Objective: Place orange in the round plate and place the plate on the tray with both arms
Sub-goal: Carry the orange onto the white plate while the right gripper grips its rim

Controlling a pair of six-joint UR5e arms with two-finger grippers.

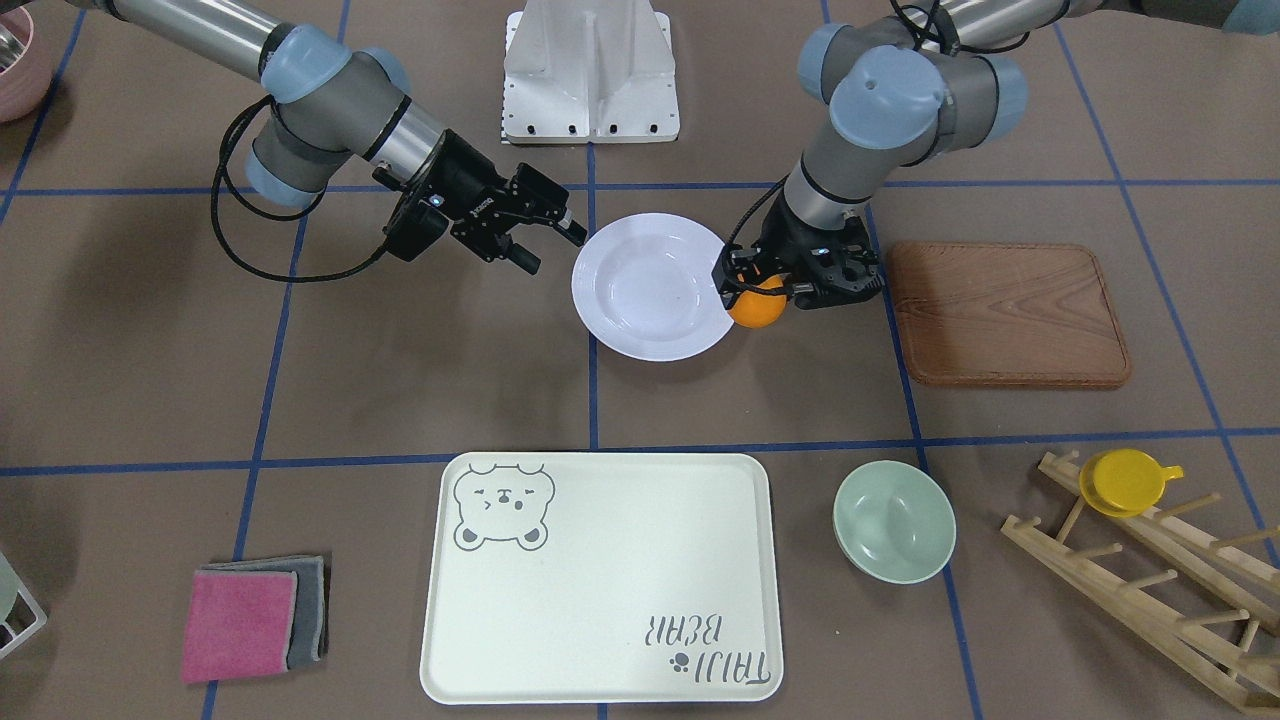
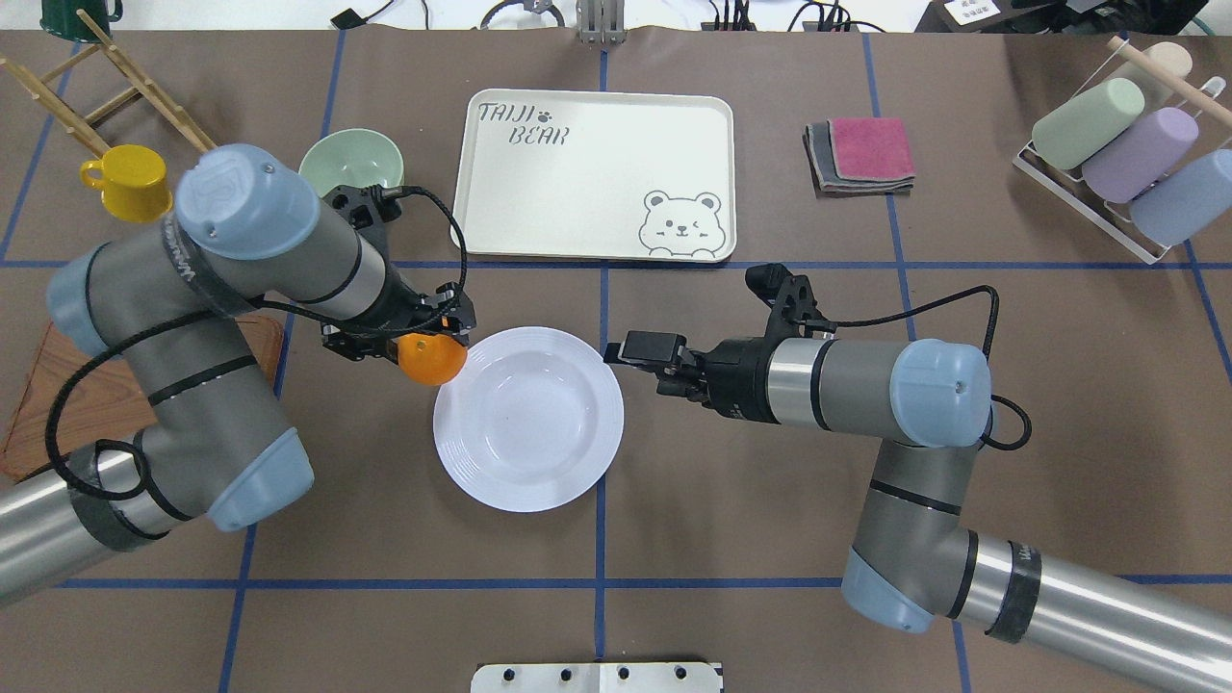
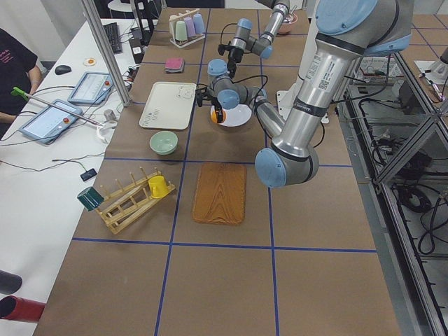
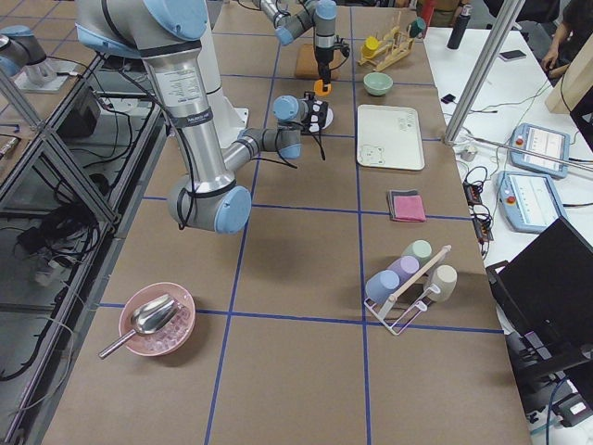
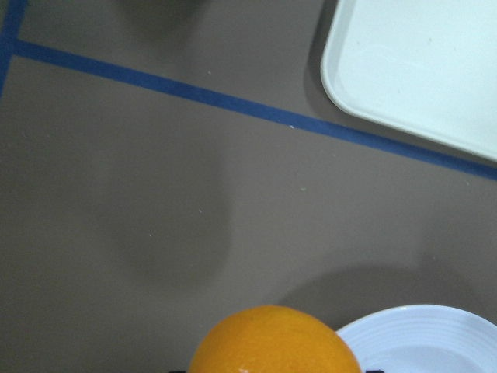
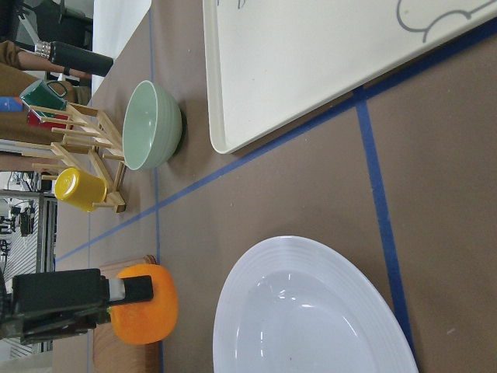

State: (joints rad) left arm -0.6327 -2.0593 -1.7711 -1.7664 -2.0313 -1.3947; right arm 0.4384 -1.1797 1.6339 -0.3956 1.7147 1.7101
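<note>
My left gripper (image 1: 757, 292) is opening around the orange (image 1: 757, 305) and letting it go in the air over the edge of the round plate (image 1: 650, 285), on the side toward the wooden board. The overhead view shows the orange (image 2: 431, 358) at the plate's (image 2: 527, 419) upper left rim. The white plate has nothing in it and sits on the table mid-way between the arms. My right gripper (image 1: 553, 250) hangs open beside the plate's opposite rim, holding nothing. The cream tray (image 1: 600, 575) with the bear print lies flat beyond the plate, with nothing on it.
A brown wooden board (image 1: 1005, 315) lies behind the left gripper. A pale green bowl (image 1: 893, 520) sits beside the tray, and a yellow cup (image 1: 1125, 482) hangs on a wooden rack. Folded cloths (image 1: 250, 620) lie on the tray's other side. A wire rack of cups (image 2: 1116, 144) stands far right.
</note>
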